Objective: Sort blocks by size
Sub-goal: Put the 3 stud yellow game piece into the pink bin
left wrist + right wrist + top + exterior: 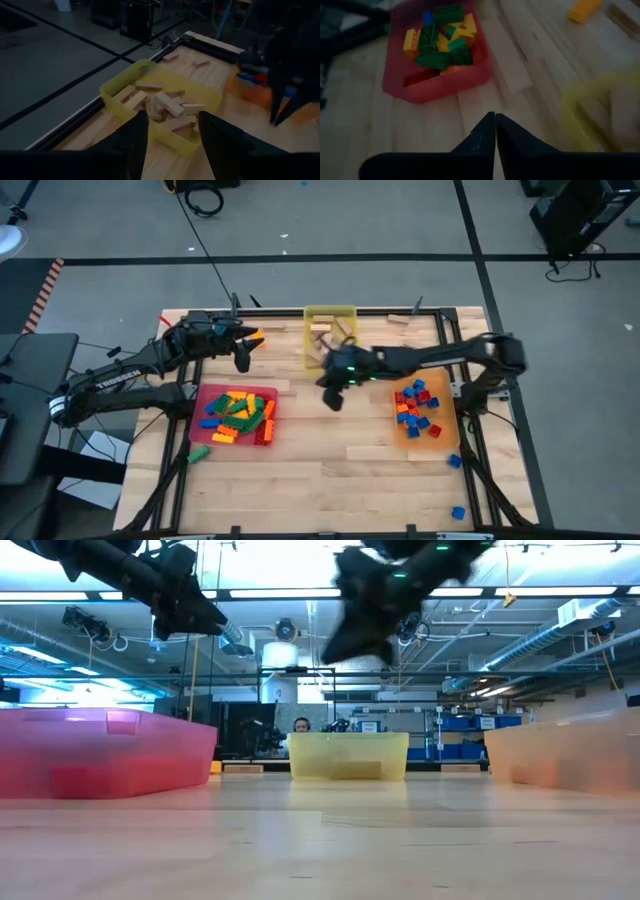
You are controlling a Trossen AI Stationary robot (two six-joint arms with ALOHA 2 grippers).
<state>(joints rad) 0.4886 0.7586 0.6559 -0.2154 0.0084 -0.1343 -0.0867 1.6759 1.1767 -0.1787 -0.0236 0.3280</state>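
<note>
Dark fingertips of the right gripper (pixel 495 131) fill the near edge of its wrist view, pressed flat together with nothing between them, so this gripper is clenched and empty. It hangs above bare wood in the middle of the table (pixel 330 470), between the trays, which suggests it is in transit and not at a pick. Ahead of it lies the red tray (pixel 405 87), heaped with green, yellow and orange studded bricks (pixel 437 40): the long pieces appear to be gathered there.

Across the table, the left gripper (pixel 170 135) hovers short of the near wall of the yellow tray (pixel 112 95), its fingers parted and nothing visible between them. That tray holds the tan wooden blocks (pixel 165 105), jumbled in a loose pile; two more tan blocks (pixel 201 63) lie on the table beyond it.

In the high view the orange tray (pixel 447 442) sits at the right, carrying small red and blue bricks (pixel 417 405). Strays remain outside any tray: a green brick (pixel 197 452) just beside the red tray, an orange one (pixel 251 338) by the left gripper, and blue ones (pixel 458 512) near the front right corner. I judge the sorting well advanced but unfinished.
</note>
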